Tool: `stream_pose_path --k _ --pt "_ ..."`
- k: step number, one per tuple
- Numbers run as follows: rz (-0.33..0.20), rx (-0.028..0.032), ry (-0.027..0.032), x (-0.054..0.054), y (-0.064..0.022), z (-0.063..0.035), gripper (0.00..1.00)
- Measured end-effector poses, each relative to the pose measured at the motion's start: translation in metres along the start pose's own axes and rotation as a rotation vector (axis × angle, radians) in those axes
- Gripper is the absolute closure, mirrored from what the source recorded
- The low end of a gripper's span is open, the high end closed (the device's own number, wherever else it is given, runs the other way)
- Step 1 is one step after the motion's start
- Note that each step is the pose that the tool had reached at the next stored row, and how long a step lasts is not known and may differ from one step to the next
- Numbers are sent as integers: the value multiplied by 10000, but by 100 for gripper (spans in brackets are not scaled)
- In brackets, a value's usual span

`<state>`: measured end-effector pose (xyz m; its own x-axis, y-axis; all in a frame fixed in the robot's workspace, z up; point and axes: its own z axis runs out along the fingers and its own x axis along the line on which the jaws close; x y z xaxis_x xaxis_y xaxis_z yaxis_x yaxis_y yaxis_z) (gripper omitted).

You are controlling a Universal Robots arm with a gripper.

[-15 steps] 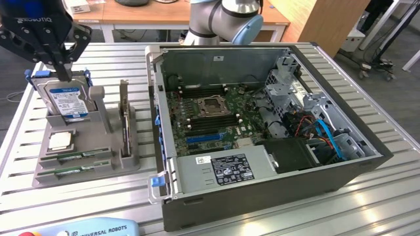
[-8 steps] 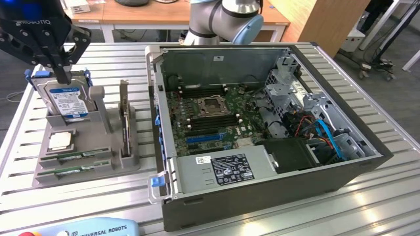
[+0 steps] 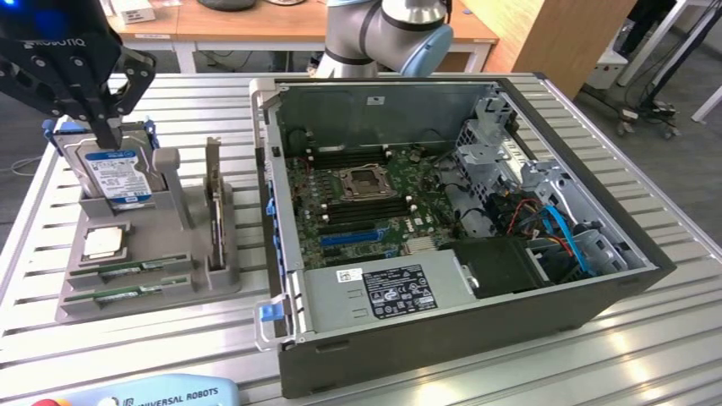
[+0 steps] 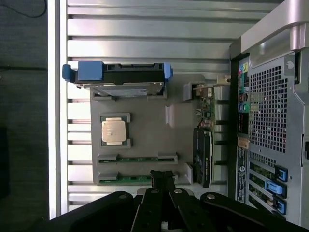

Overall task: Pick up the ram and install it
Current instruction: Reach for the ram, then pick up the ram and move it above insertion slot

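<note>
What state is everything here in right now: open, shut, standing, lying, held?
Hand: shut, holding nothing, hovering over the gray holder.
Ram sticks: both lying in holder slots, not picked up.
Hard drive: standing upright in the holder.
Processor chip: lying flat in its recess.
Expansion card: standing on edge in the holder.
Computer case: lying on its side, side panel off, insides exposed.
</note>
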<state>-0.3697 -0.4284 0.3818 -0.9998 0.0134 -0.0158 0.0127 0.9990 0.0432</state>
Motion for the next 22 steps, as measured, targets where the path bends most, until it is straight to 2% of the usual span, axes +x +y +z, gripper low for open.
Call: stream_pose_path --k 7,22 --pt "0 0 0 -1 -57 -3 90" --pt "-4 0 0 -1 -61 -3 90"
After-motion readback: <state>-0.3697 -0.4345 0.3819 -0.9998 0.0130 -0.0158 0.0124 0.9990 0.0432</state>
